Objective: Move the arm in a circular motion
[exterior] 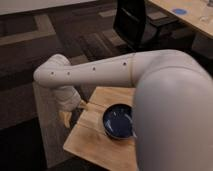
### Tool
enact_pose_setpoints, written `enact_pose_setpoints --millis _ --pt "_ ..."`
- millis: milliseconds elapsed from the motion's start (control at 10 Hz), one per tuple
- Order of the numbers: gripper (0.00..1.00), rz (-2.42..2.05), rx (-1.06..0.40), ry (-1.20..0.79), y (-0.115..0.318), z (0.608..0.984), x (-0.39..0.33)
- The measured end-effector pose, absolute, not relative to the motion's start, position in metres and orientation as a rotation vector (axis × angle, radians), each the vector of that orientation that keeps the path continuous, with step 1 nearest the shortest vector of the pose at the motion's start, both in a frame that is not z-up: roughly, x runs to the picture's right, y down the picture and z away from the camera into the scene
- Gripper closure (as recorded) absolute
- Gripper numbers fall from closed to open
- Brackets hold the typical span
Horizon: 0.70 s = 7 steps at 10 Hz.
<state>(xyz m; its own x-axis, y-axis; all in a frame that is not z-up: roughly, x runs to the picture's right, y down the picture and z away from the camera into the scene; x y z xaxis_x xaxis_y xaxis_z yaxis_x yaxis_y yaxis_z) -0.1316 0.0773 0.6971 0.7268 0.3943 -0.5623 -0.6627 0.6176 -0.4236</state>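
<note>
Off-white arm (pixel 125 70), seemingly tan gripper (pixel 65 117), dark-blue bowl (pixel 118 121).

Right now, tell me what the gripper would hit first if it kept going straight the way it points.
The gripper hangs above the wooden table's left part, pointing down. Straight on, it would likely meet the table top first, though depth is unclear.

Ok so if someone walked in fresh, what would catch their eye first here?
The huge off-white arm sweeps across from the right, filling much of the view. Its tan claw hangs above the left part of the wooden table, and a dark blue bowl sits on that table, partly behind the arm.
</note>
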Motion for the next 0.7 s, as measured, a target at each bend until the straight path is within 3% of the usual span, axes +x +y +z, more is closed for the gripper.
enact_pose_setpoints --millis 300,700 --pt "0.35 0.74 -0.542 0.501 -0.004 0.756 -0.077" --pt "0.35 0.987 -0.424 0.648 -0.053 0.764 0.031"
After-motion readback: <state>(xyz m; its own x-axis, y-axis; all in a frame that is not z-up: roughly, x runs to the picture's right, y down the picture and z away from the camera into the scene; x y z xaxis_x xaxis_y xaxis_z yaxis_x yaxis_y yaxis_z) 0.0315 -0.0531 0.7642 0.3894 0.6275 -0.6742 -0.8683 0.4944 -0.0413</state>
